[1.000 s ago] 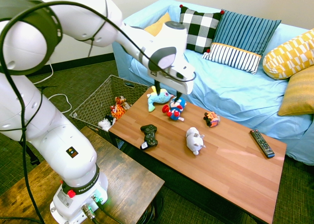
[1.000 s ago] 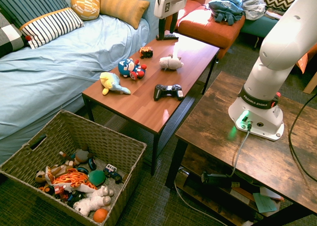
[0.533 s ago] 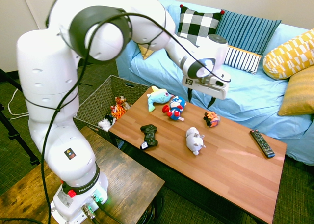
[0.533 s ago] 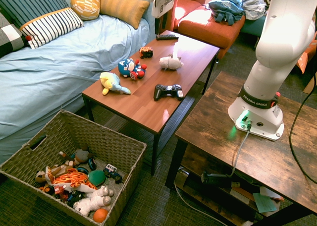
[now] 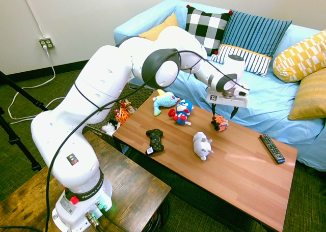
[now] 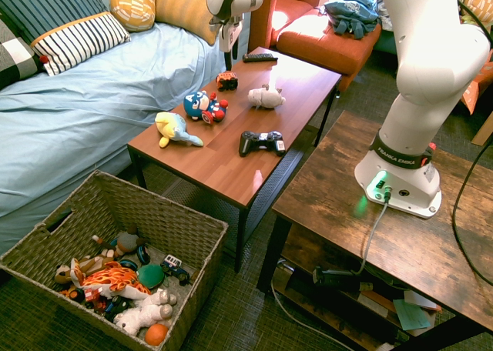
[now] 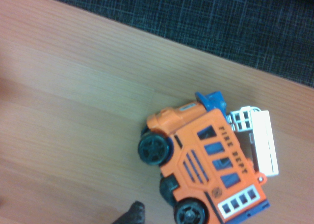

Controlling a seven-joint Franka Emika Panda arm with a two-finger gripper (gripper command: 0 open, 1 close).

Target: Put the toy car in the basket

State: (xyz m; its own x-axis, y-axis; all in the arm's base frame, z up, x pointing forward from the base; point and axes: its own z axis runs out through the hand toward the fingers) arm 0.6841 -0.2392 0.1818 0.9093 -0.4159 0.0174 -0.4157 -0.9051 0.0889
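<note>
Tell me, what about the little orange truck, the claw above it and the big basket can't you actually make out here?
- Toy car: lying on its side in the wrist view; its far side faces the table.
- Gripper: above the car; the two are apart, not touching.
- Basket: the arm hides most of it in the first exterior view.

The toy car [image 5: 219,123] sits on the worktop [image 5: 239,171] near its sofa-side edge, directly beneath the pincer [image 5: 223,111]. A remote [image 5: 271,148] lies toward one end, a game controller [image 5: 154,140] along the opposite long edge. The basket [image 6: 100,212] stands on the floor past the other end, beside the sofa [image 6: 92,105].
</note>
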